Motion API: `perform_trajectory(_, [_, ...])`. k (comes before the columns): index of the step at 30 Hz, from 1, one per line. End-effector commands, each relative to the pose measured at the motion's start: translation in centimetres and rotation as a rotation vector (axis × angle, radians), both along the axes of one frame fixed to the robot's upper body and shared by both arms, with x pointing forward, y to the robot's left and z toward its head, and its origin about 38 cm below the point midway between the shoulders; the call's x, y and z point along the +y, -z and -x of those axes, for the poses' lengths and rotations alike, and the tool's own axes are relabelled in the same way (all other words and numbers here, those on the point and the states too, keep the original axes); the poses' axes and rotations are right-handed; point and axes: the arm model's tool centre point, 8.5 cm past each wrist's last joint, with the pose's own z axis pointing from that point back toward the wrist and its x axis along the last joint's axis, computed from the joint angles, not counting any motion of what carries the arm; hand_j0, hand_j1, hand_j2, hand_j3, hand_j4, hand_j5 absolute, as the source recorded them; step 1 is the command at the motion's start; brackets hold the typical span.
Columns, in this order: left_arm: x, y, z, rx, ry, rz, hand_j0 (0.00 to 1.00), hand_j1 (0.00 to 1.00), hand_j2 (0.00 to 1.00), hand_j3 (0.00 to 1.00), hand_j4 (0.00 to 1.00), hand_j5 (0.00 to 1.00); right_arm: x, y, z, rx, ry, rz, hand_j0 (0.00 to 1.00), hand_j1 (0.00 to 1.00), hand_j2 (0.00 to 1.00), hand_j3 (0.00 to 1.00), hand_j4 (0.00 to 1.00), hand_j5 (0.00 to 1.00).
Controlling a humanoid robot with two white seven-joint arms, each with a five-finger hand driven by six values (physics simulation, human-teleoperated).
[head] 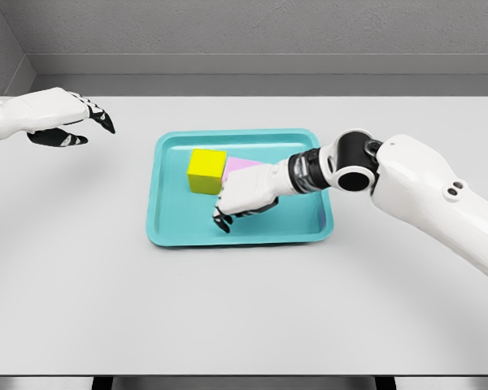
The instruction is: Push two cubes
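From the head view, a teal tray (171, 231) with rounded corners and a raised rim sits near the middle of a pale grey table (81, 292). Inside it, toward the back, are two cubes side by side. The yellow cube (206, 171) is bright and matte, with its top face and front face both showing, the front a shade darker. Just to its right, touching or very nearly so, is the pink cube (242, 165), pale lilac-pink; only part of its top shows, because the right hand covers the rest.

The right hand (242, 197) reaches in from the right on a thick white arm with a black wrist joint. It lies low over the tray, in front of and against the pink cube, fingers loosely curled and pointing down and left, the dark fingertips (223, 221) close to the tray floor just in front of the yellow cube. It grips nothing; whether the palm actually presses the pink cube I cannot tell.

The left hand (63, 119) hovers at the far left above the table, well apart from the tray, fingers relaxed and slightly bent, holding nothing
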Motion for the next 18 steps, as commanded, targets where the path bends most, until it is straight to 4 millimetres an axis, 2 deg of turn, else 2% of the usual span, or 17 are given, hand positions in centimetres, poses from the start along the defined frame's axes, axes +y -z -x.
perform_trajectory(1, [0.05, -0.06, -0.01, 0.0, -0.003, 0.005, 0.63, 0.63, 0.63, 0.63, 0.63, 0.63, -0.32, 0.23, -0.33, 0.006, 0.017, 0.004, 0.49, 0.49, 0.49, 0.49, 0.49, 0.49])
perform_trajectory(13, [0.11, -0.08, 0.01, 0.0, -0.004, 0.004, 0.63, 0.63, 0.63, 0.63, 0.63, 0.63, -0.88, 0.25, -1.2, -0.004, 0.042, 0.025, 0.49, 0.49, 0.49, 0.49, 0.49, 0.49])
perform_trajectory(18, [0.11, -0.08, 0.01, 0.0, -0.004, 0.004, 0.63, 0.63, 0.63, 0.63, 0.63, 0.63, -0.59, 0.35, -0.79, 0.0, 0.03, 0.019, 0.49, 0.49, 0.49, 0.49, 0.49, 0.49])
